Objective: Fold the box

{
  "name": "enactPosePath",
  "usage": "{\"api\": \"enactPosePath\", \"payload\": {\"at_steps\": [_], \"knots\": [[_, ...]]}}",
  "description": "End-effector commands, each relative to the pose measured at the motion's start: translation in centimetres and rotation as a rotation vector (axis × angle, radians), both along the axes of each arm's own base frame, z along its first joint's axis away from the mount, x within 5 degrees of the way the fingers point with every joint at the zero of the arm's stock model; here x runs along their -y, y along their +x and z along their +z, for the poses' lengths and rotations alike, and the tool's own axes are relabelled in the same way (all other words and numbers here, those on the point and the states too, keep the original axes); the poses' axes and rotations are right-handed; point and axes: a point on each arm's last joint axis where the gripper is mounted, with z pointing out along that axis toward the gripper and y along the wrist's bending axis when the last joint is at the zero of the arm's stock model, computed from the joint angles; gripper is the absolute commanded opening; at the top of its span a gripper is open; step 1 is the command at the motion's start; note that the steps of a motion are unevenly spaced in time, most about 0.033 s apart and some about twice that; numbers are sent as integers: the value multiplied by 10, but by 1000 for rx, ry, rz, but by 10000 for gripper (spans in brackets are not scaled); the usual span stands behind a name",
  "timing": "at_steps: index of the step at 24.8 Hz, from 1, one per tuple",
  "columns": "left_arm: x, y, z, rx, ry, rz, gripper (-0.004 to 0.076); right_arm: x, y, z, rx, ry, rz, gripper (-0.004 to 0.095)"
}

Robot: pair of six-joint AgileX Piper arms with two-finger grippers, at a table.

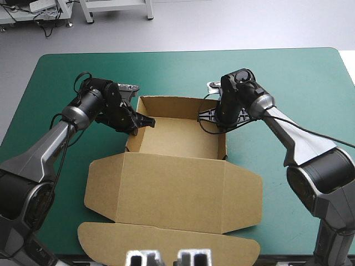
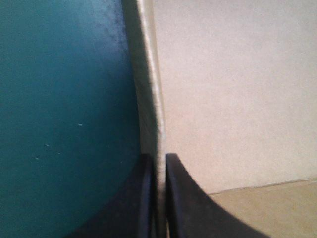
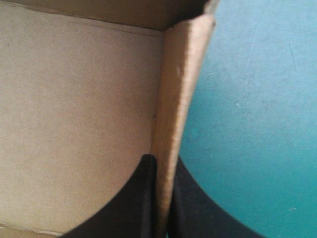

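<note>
- The box point(image 1: 177, 141) sits in the middle of the table as an open tray, its far, left and right walls raised.
- Its lid point(image 1: 172, 191) lies flat on the near side of the tray. It has a side flap at each end and a rounded tuck flap point(image 1: 166, 244) that reaches the table's near edge.
- The left wall point(image 2: 148, 74) stands upright. In the left wrist view its top edge runs straight ahead from the fingers, with brown board on one side and cover on the other.
- The right wall point(image 3: 181, 89) also stands upright. It meets the far wall at a corner just ahead of the gripper that holds it.
- The left gripper point(image 1: 145, 123) comes in from the left and is clamped on the left wall about midway along. Its black fingers are all but together, one inside the tray and one outside.
- The right gripper point(image 1: 206, 115) comes in from the right and pinches the right wall towards its far end in the same way, with the board between its fingers.
- The teal-green cover point(image 1: 288, 83) shows on all sides of the box.
</note>
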Motion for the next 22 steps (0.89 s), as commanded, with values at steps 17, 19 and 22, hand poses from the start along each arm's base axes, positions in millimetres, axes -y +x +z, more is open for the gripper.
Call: {"api": "enactPosePath", "payload": {"at_steps": [17, 19, 22], "knots": [[17, 14, 28, 105, -91, -66, 418, -10, 6, 40, 118, 38, 135, 500], [18, 15, 29, 120, -96, -64, 484, -10, 6, 40, 120, 34, 135, 524], [18, 17, 29, 138, -103, -58, 507, -9, 8, 40, 138, 27, 133, 525]]}}
